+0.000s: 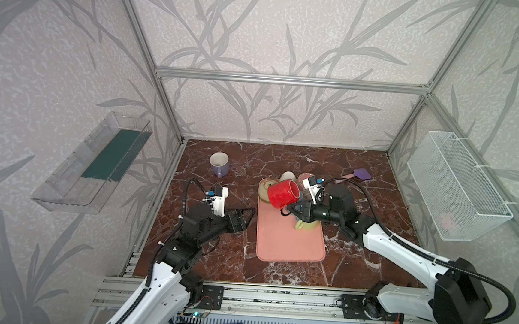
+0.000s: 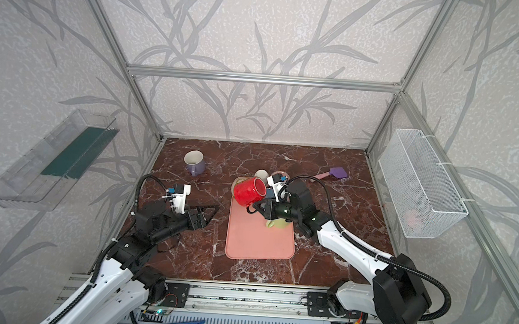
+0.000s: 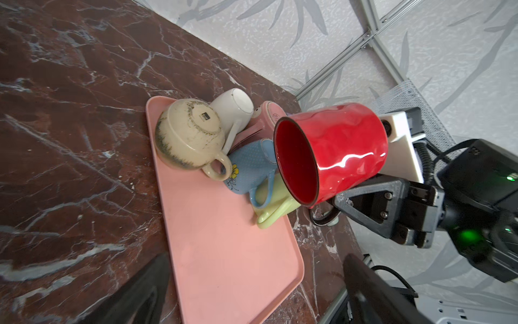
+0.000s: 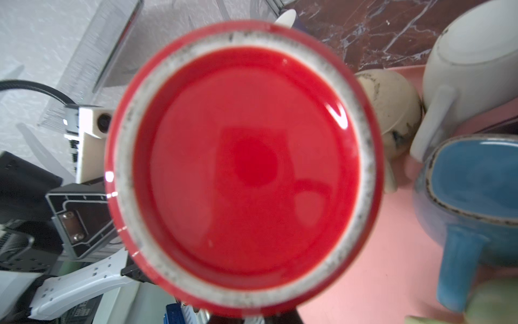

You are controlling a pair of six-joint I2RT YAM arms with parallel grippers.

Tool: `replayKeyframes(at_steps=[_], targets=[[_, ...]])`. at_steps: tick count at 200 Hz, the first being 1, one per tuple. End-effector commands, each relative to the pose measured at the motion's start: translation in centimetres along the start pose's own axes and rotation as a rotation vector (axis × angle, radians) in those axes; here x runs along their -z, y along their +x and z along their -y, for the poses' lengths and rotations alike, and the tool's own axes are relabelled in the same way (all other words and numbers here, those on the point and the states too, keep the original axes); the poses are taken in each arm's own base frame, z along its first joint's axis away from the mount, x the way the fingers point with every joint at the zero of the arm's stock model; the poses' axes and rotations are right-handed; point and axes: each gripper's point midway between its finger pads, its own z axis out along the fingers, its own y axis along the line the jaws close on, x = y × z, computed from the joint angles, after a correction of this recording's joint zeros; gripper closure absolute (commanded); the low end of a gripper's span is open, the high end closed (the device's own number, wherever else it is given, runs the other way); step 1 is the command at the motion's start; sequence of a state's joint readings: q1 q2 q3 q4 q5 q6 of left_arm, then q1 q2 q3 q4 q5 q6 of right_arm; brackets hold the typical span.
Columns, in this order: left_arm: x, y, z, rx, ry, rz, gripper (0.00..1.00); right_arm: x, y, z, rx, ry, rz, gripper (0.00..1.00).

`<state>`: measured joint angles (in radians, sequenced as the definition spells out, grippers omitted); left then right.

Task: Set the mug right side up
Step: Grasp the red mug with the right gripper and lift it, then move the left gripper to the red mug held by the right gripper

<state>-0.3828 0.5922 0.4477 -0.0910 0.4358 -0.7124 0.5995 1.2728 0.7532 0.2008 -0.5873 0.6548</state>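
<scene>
Left of the pink tray (image 1: 290, 243): left gripper (image 1: 248, 219), gapes wide, holds nothing. Centre, up in the air over the tray's far end: red mug (image 1: 281, 195), lies on its side, long axis roughly level, mouth aimed at those open jaws, base turned away. Right of it: right gripper (image 1: 294, 209), clamps the handle (image 3: 322, 223) from the right. Looks half-flipped; calls for a wrist roll to bring the mouth up.
</scene>
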Motion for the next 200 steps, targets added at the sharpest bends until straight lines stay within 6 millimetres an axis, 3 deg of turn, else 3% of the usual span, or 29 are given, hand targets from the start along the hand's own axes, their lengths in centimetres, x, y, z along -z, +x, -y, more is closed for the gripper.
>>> replayKeyframes(at_steps=[1, 54, 116, 200], targets=[[-0.4, -1.5, 3.0, -0.001, 0.156, 0.049, 0.09, 1.6, -3.6, -4.9, 0.077, -0.240, 0.098, 1.00], [-2.5, -2.2, 3.8, 0.032, 0.237, 0.050, 0.38, 2.2, -4.9, -6.4, 0.099, -0.395, 0.082, 1.00], [-4.7, -2.1, 7.3, -0.023, 0.387, 0.010, 0.40, 1.8, -5.4, -6.9, 0.111, -0.508, 0.066, 1.00], [-7.1, -2.3, 9.4, -0.075, 0.467, -0.002, 0.43, 0.9, -5.5, -5.8, 0.066, -0.545, 0.039, 1.00]])
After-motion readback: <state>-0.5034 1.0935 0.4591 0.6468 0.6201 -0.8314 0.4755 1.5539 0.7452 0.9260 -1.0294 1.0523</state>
